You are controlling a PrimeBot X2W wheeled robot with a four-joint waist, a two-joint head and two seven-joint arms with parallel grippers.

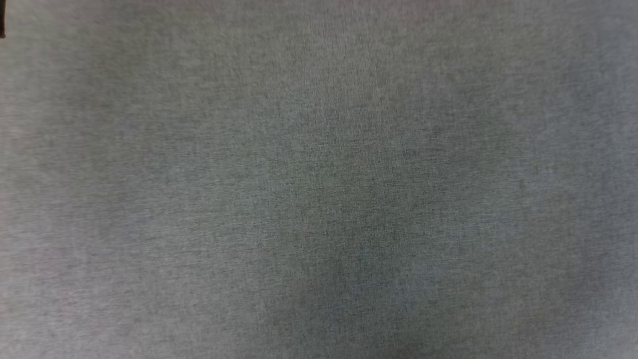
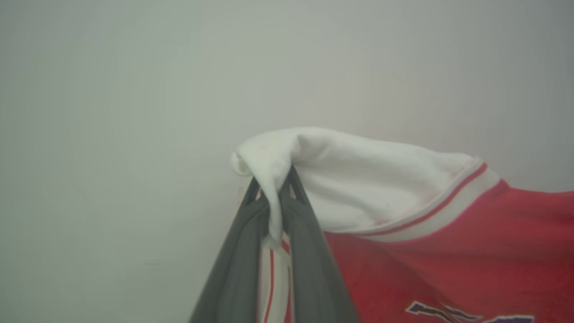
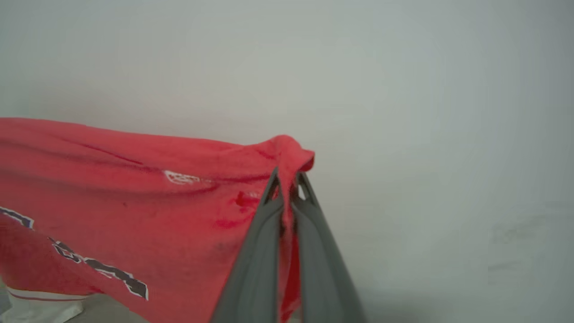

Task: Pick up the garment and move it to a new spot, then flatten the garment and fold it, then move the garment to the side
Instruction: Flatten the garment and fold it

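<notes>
The garment is a red jersey with white sleeves and red-white stripe trim. In the left wrist view my left gripper is shut on a white sleeve, whose cloth folds over the fingertips; the red body and part of the black print hang to the right. In the right wrist view my right gripper is shut on a red corner of the garment, which spreads to the left with black white-outlined lettering on it. The cloth hangs stretched between the two grippers, off the surface.
The head view looks down on a plain grey fabric surface, with a small dark object at the top left edge. A pale blank wall or surface lies behind both grippers.
</notes>
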